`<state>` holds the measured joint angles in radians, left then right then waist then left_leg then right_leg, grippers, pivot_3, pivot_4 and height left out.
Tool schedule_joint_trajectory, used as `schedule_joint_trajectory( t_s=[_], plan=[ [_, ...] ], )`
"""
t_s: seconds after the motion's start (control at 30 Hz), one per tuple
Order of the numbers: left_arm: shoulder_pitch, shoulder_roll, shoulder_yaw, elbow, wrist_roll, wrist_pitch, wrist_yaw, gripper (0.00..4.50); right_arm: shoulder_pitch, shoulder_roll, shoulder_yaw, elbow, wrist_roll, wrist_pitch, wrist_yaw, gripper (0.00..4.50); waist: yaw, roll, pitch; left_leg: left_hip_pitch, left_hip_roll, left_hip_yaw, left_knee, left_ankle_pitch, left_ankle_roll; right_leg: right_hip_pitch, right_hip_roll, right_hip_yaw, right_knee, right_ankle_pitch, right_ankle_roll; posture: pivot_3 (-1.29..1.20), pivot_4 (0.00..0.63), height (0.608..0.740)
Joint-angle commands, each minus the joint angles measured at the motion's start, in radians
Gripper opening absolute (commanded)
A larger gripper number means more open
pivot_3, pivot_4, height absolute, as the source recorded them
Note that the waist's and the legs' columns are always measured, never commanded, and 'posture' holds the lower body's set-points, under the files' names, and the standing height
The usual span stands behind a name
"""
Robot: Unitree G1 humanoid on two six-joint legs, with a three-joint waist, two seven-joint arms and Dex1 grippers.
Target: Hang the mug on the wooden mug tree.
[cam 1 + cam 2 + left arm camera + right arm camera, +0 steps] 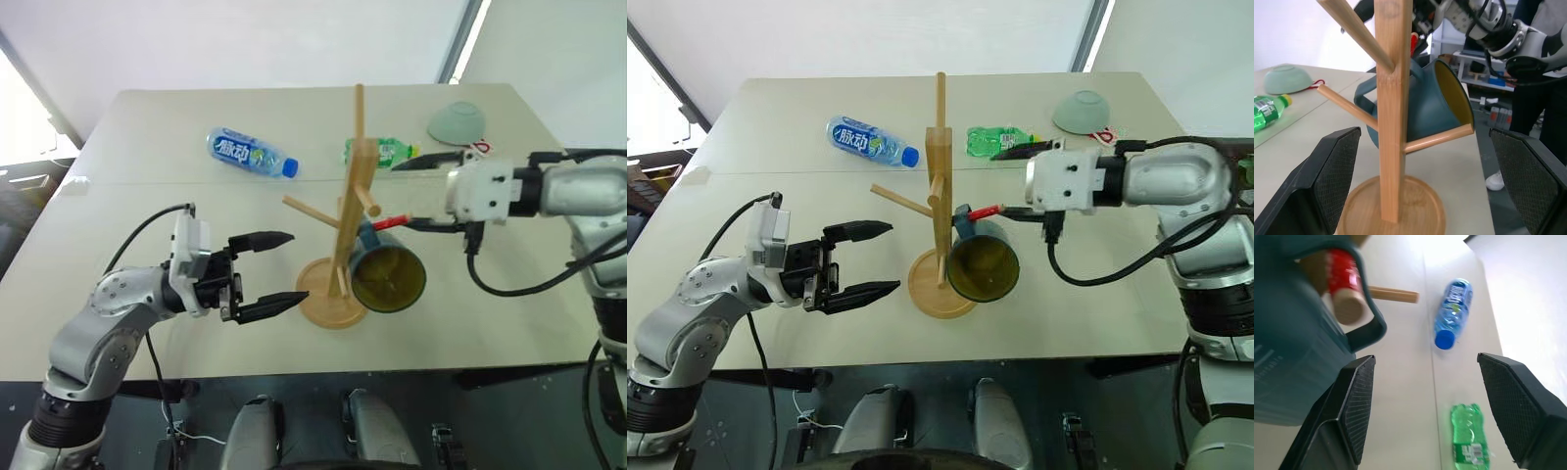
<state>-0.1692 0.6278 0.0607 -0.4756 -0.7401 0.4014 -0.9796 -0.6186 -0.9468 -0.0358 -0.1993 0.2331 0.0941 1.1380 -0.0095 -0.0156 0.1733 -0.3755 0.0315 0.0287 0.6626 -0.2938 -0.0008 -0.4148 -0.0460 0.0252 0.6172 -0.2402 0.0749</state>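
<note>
The wooden mug tree (351, 196) stands on its round base (328, 305) near the table's middle. The slate-blue mug (387, 274) with its yellow-green inside hangs tilted on the tree's right side. Its loop handle (1367, 333) is around a red-tipped peg (1344, 284). My right gripper (387, 196) is open just right of the post, above the mug, with nothing between its fingers (1356, 406). Left of the base, my left gripper (297, 266) is open and level, pointing at the tree; the post (1393, 122) stands just beyond its fingertips (1327, 186).
A blue water bottle (250, 154) lies at the back left. A green bottle (382, 152) lies behind the tree. A pale green upturned bowl (457, 121) sits at the back right. The table's front edge (294, 370) runs close below both arms.
</note>
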Motion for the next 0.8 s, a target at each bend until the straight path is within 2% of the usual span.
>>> schedule_joint_trajectory(
  t_s=[0.03, 0.13, 0.23, 0.33, 0.57, 0.8],
  plan=[
    [0.001, -0.02, 0.025, 0.004, 0.02, -0.015, 0.052, 4.5, 0.075, -0.03, -0.148, -0.056, 0.095, 0.119, -0.037, 3.53, 0.0, 0.0, 0.0, 0.0, 0.0, 0.0, 0.0, 0.0, 0.0, 0.0, 0.0, 0.0, 0.0, 0.0, 0.0, 0.0, 0.15, 0.74],
    [0.023, -0.051, 0.048, 0.037, 0.037, -0.007, 0.124, 4.5, 0.202, -0.001, -0.258, -0.07, 0.167, 0.211, -0.083, 3.53, 0.001, 0.0, 0.0, 0.001, 0.0, -0.001, 0.0, 0.0, 0.0, 0.002, -0.001, 0.0, 0.0, 0.0, 0.0, 0.0, 0.15, 0.74],
    [0.057, -0.103, 0.067, 0.092, 0.111, -0.035, 0.233, 4.5, 0.334, 0.13, -0.335, -0.073, 0.229, 0.237, -0.19, 3.53, -0.003, -0.001, -0.001, 0.002, 0.0, -0.001, 0.0, 0.0, 0.0, 0.003, 0.0, 0.0, 0.0, 0.0, 0.0, 0.0, 0.15, 0.74],
    [0.079, -0.168, 0.092, 0.159, 0.178, -0.076, 0.337, 4.5, 0.423, 0.274, -0.35, -0.039, 0.22, 0.195, -0.299, 3.53, -0.006, -0.001, -0.001, 0.003, 0.0, -0.001, 0.001, 0.0, 0.0, 0.003, 0.001, 0.0, 0.001, 0.0, 0.0, 0.0, 0.15, 0.74],
    [0.12, -0.278, 0.128, 0.291, 0.32, -0.188, 0.522, 4.5, 0.485, 0.503, -0.298, 0.129, 0.116, 0.004, -0.48, 3.53, -0.004, -0.002, -0.002, 0.004, 0.0, -0.001, 0.002, 0.0, 0.0, 0.003, 0.002, 0.0, 0.003, 0.0, 0.0, 0.0, 0.15, 0.74],
    [0.13, -0.311, 0.162, 0.352, 0.343, -0.232, 0.567, 4.5, 0.448, 0.57, -0.243, 0.263, 0.088, -0.095, -0.507, 3.53, -0.004, -0.002, -0.002, 0.002, 0.0, -0.001, 0.001, 0.0, 0.0, 0.002, 0.0, 0.0, 0.003, 0.0, 0.0, 0.0, 0.15, 0.74]
  ],
)
